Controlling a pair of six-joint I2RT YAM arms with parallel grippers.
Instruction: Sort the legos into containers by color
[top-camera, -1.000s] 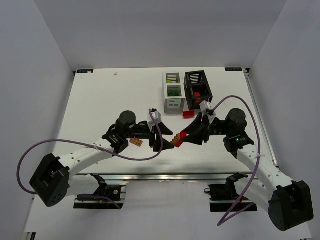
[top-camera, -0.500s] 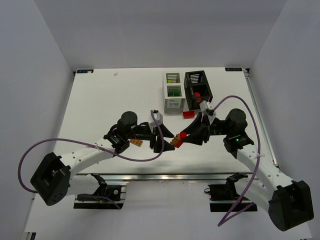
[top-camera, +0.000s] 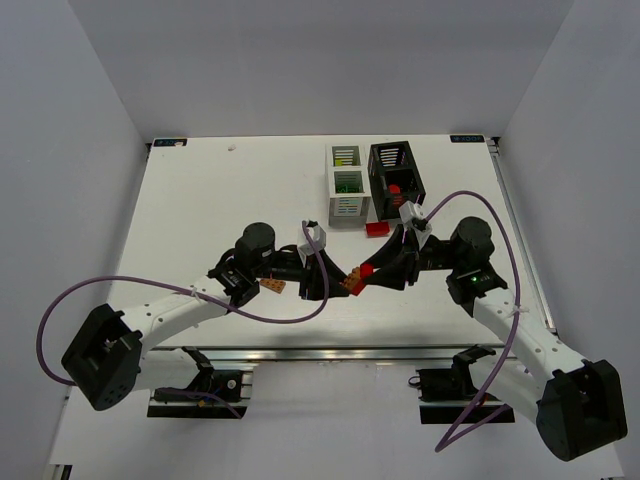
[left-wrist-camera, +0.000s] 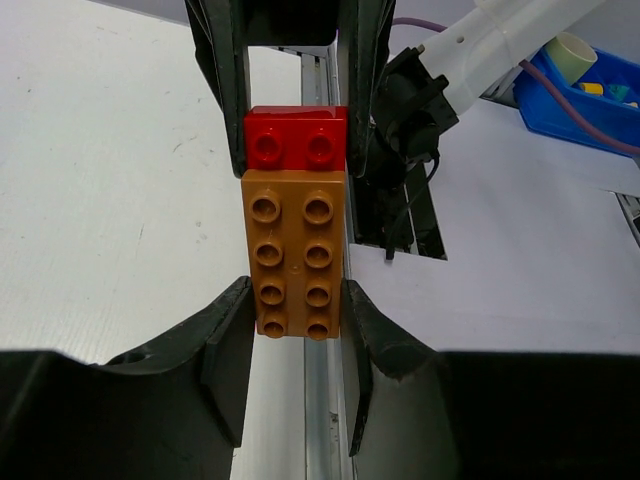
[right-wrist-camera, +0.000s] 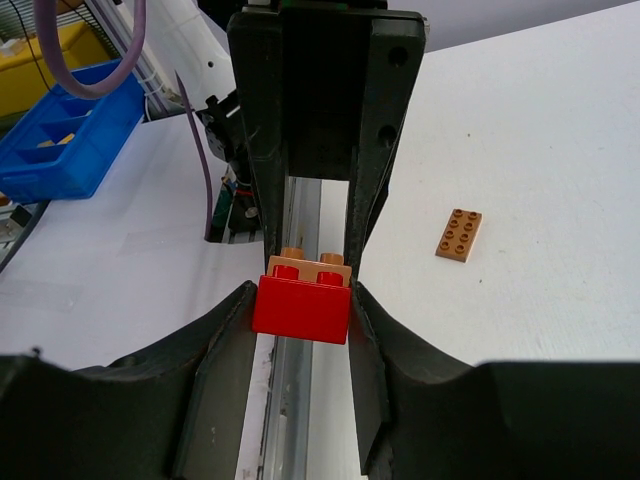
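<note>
A red lego (right-wrist-camera: 302, 308) is stuck partly under a long orange lego (left-wrist-camera: 293, 255), and the pair is held above the table between my two grippers. My right gripper (right-wrist-camera: 302, 300) is shut on the red lego. My left gripper (left-wrist-camera: 295, 300) faces it, its fingers pressed against both sides of the orange lego's near end. In the top view the joined pair (top-camera: 358, 277) hangs in front of the containers: a white slatted box (top-camera: 347, 208) with green and yellow legos inside, and a black slatted box (top-camera: 382, 158) holding red ones.
A flat orange lego (top-camera: 273, 287) lies on the table under my left arm and also shows in the right wrist view (right-wrist-camera: 459, 235). A loose red lego (top-camera: 377, 229) lies just in front of the black box. The table's near rail runs below both grippers.
My left gripper has edged right and its fingers have come together on the orange lego. The right gripper and the red lego have stayed where they were.
</note>
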